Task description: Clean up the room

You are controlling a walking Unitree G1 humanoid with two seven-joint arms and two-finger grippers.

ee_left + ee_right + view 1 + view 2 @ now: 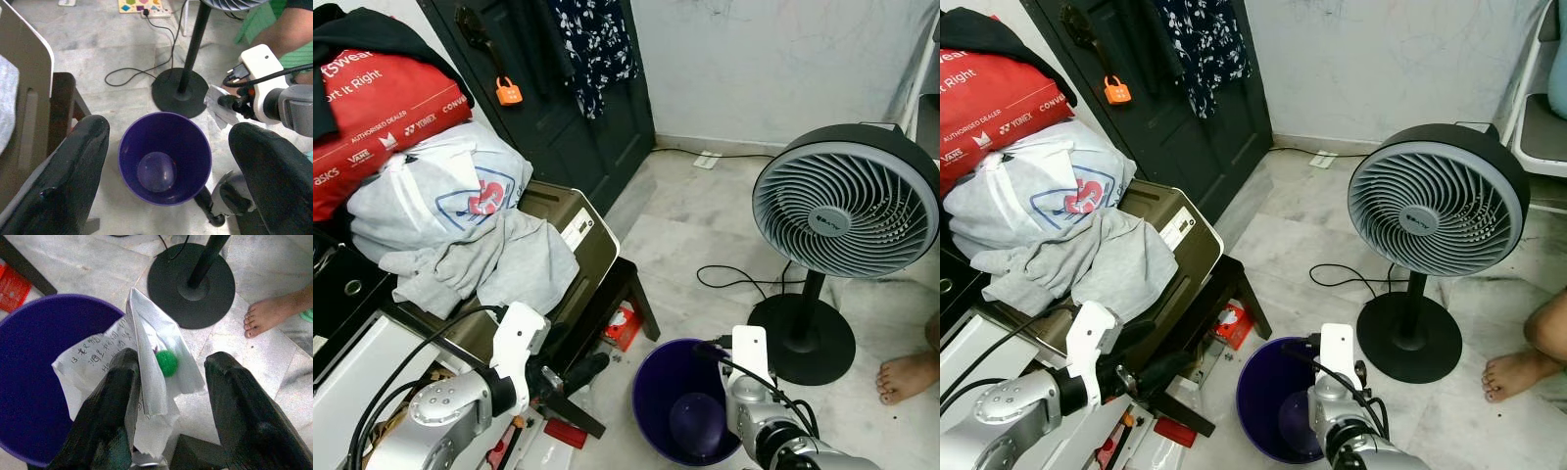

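Left eye view shows a purple bin (pixel 685 406) standing on the marble floor (pixel 705 235) between the two silver arms, with a black pedestal fan (pixel 832 211) just beyond it and a person's bare foot (pixel 906 377) near the fan base. A pile of bags and grey clothes (pixel 480 259) sits on a dark case beside the left arm. Left wrist view looks straight down into the bin (pixel 164 156), which lies between and beyond the two black fingers (pixel 68 181) of the left gripper (pixel 171 181); they stand wide apart, grasping nothing. Across the bin, the right gripper (pixel 230 103) carries a crumpled white paper (pixel 217 105). Right wrist view shows that paper (pixel 146 377), handwritten and folded around a small green ball (pixel 167 363), lying between the right gripper's (pixel 171 377) fingers (pixel 117 396); I cannot tell whether they pinch it. The bin rim (pixel 58 301) lies just beside the paper, which partly overhangs it.
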